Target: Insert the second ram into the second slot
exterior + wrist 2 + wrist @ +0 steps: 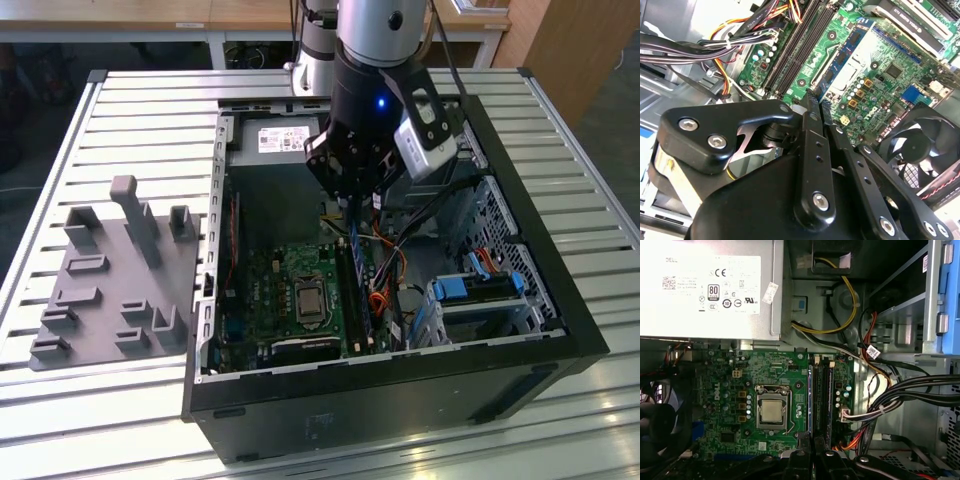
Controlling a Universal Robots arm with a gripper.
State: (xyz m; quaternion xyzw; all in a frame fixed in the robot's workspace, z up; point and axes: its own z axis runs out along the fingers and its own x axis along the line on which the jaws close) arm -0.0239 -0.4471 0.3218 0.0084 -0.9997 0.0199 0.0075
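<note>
- Here, nearest in the second wrist view, the claw (815, 102) has its two fingers (806, 150) drawn close together, with only a thin gap at the tips.
- The ram (840, 56) runs out from between those tips, so I judge that the claw is pinched on the stick's near end.
- In the first wrist view the ram (810, 400) shows edge-on as a blue strip that leads straight into the claw (811, 440).
- It is held above the board, not in any slot. The black slots beside it look empty.
- The step in hand looks like the lead-up to the insertion: the stick is still above the board, not yet in its slot.
- Seating would call for a straight, even push with the stick kept upright until the end latches catch.
- Cables (900, 395) lie near the slots on the side away from the socket and could snag.
- Farther off sits the power supply (710, 287).
- In the exterior view the claw (352, 195) hangs low inside the case (400, 400), above the ram (353, 265).
- The case lies open on the slatted desk (150, 120), with a grey tray (110, 290) to the exterior view's left.
</note>
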